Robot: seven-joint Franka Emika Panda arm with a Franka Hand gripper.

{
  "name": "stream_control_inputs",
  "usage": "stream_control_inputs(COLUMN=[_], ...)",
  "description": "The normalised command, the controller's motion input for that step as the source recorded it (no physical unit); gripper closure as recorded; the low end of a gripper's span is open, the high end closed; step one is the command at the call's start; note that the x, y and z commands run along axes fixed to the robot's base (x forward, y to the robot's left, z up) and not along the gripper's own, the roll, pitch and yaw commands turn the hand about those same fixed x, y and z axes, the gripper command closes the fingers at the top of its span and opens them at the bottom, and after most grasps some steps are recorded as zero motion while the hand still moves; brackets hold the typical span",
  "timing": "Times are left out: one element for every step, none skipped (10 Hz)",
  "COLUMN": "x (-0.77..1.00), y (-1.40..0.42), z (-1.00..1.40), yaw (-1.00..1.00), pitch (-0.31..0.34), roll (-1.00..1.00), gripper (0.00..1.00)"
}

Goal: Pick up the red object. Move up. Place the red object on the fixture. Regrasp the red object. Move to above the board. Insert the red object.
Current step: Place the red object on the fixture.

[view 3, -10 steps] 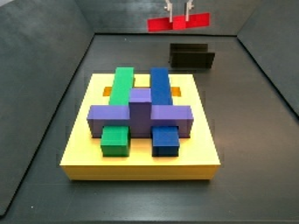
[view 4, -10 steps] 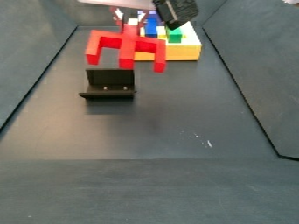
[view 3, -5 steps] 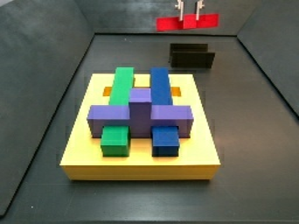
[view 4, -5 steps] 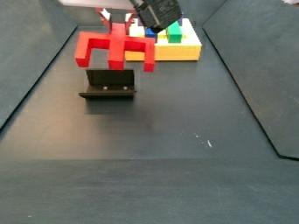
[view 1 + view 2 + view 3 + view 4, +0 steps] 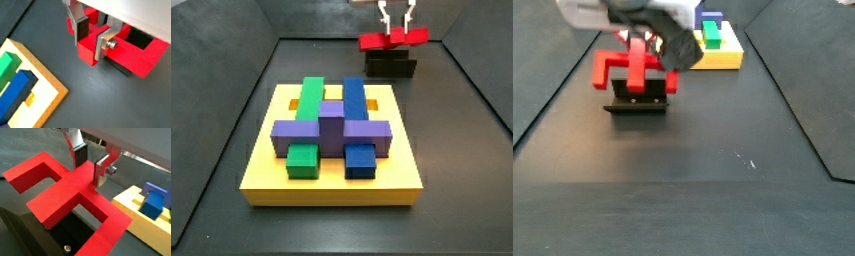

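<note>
The red object (image 5: 70, 195), clamped between the gripper's (image 5: 90, 165) fingers just above the fixture (image 5: 392, 65), could tip or catch on the rim if lowered off-centre.

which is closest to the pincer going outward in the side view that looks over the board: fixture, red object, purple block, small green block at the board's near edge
1. Red object, held in the pincer.
2. Fixture, directly beneath.
3. Purple block, across the middle of the board.
4. Small green block, at the board's near edge.
</note>
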Motion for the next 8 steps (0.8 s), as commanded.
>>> stream_control_inputs(x=[0.31,0.18,0.16,0.1,0.08,0.04,0.0,0.0], y=[0.09,0.07,0.07,0.05,0.01,0.0,0.0,0.0], z=[-0.14,-0.08,-0.08,-0.16,-0.18,-0.2,-0.23,-0.18], yaw=[-0.04,-0.07,-0.12,-0.16,-0.15,-0.14,-0.13,-0.16], pitch=[0.0,0.0,0.086,0.103,0.109,0.0,0.0,0.006], roll=[-0.37,-0.15,0.0,0.0,0.02,0.0,0.0,0.0], gripper=[1.0,1.0,1.0,1.0,1.0,1.0,1.0,1.0])
